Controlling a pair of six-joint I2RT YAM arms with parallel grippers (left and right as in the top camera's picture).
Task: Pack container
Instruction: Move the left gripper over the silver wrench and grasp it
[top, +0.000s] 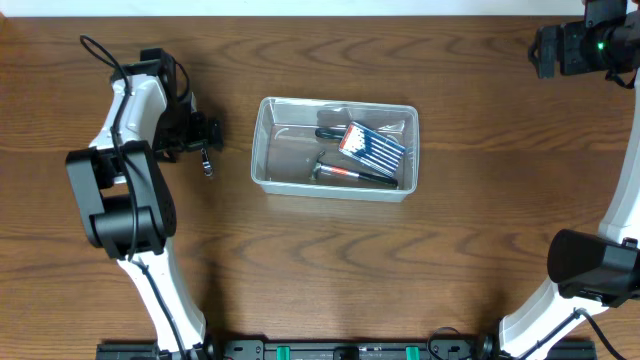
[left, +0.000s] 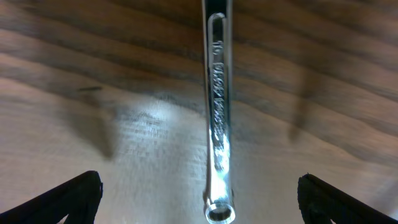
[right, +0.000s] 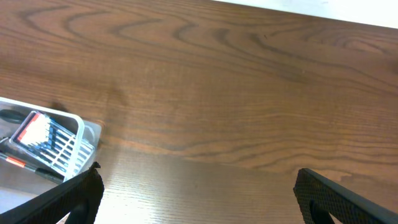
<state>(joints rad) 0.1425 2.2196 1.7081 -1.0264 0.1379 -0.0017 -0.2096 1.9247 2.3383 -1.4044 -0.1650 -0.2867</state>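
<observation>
One combination wrench (left: 219, 124) lies on the wooden table (left: 93, 93) between the fingers (left: 68, 199) of the left gripper (left: 199, 182). Its ring end is nearest the wrist camera, and its shank runs straight ahead, away from the fingertips and parallel to them. It sits slightly closer to one fingertip than the other and touches neither. The jaws are spread wide with nothing in them. With the long axis lined up this way, I judge that closing would pinch the shank across its narrow width, so the next move depends mainly on dropping low enough. The left arm is clearly the nearer arm to the wrench.

One container (top: 290, 155) sits well apart from these fingers, off to their right on the overhead view, with its long side running left to right. As far as I can count, three things lie inside:
- one carded set of small drivers (top: 372, 148);
- one black-and-red-handled hammer (top: 350, 175) just beside the card;
- one dark tool (top: 330, 130), partly hidden under the card.

The right gripper (right: 199, 176) is farthest from the wrench. It hangs over bare wood with its jaws wide and nothing in them, and the container is off to the left of its fingertips.
</observation>
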